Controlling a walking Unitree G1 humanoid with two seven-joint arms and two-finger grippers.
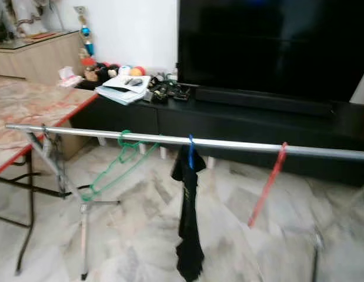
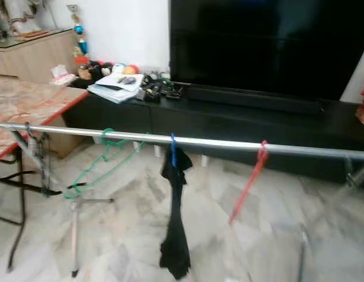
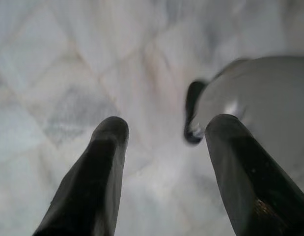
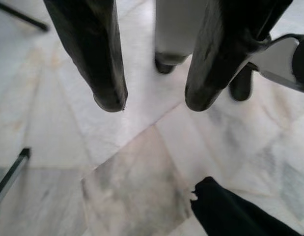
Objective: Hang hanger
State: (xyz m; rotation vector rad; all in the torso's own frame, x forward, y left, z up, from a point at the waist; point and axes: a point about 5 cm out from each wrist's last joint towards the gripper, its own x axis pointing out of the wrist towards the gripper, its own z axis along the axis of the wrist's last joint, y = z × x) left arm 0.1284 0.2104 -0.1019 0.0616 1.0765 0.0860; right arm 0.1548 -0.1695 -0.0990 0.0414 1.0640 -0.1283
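Left eye view shows a silver clothes rail carrying a green hanger, a blue hanger with a black garment, and a red hanger, all hooked on. Left wrist view shows the left gripper pointing at the marble floor, jaws apart and empty. Right wrist view shows the right gripper likewise spread, holding nothing. Hanging looks done; the next move probably calls for stepping back.
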